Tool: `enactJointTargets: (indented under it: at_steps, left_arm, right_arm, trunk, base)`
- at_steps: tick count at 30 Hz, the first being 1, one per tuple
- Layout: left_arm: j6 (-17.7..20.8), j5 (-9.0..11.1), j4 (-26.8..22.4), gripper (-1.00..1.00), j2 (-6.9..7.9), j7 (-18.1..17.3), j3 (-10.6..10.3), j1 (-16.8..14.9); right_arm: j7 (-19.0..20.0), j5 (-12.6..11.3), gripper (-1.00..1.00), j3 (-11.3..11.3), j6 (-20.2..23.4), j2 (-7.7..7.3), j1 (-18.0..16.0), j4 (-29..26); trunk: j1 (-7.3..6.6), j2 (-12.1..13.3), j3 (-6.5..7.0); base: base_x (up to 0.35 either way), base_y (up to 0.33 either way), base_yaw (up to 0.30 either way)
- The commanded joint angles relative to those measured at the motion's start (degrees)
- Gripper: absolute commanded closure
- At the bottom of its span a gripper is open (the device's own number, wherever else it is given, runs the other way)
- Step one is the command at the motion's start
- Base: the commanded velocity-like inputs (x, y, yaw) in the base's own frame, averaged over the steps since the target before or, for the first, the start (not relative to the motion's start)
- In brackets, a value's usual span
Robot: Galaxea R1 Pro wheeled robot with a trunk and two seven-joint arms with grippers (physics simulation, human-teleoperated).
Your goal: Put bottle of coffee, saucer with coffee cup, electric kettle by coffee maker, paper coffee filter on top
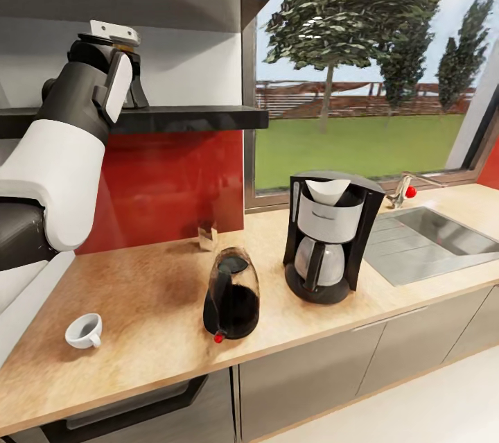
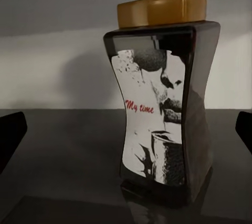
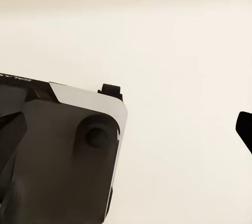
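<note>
Left wrist view puts the bottle of coffee (image 2: pixel 163 98) right in front of me, standing upright on the dark glossy kitchen shelf (image 2: pixel 63 155). Its yellow-gold lid (image 2: pixel 160 9) sits on top, and the white-and-black label reads "My time" in red script. My left gripper (image 2: pixel 126 132) is spread wide: one dark fingertip (image 2: pixel 11 134) shows at the frame's left edge and the other at the right edge, both well clear of the jar, holding nothing.

In the head view my left arm (image 1: pixel 66 145) reaches to the upper left of the frame, up to the lower of two dark shelves. Lower down, the kitchen countertop (image 1: pixel 152 290) carries the coffee maker (image 1: pixel 329 238) at centre right, with the paper coffee filter (image 1: pixel 328 191) in its top. The electric kettle (image 1: pixel 232 294) stands just left of it, and the coffee cup (image 1: pixel 84 331) stands upright at lower left. The steel sink (image 1: pixel 430 242) is at the right.

The right wrist view shows one dark fingertip (image 3: pixel 244 129) at the right edge against a pale surface; I cannot tell how far that gripper is open.
</note>
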Motion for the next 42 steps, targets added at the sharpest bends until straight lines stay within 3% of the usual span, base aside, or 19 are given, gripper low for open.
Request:
enactJointTargets:
  at_steps: [1,42]
  left_arm:
    - [0.45,-0.44,-0.01,-1.0,0.04,-0.06,-0.25,-0.06]
    - [0.3,-0.37,0.41,-1.0,0.86,0.12,0.24,1.67]
  right_arm:
    - [0.12,0.54,-1.0,0.19,0.23,-0.02,-0.03,-0.1]
    - [0.12,0.54,-1.0,0.18,0.23,-0.18,0.01,-0.08]
  trunk:
    - [0.04,-0.13,-0.14]
    - [0.04,-0.13,-0.14]
  base:
    - [0.03,0.001,0.0]
    - [0.071,0.019,0.0]
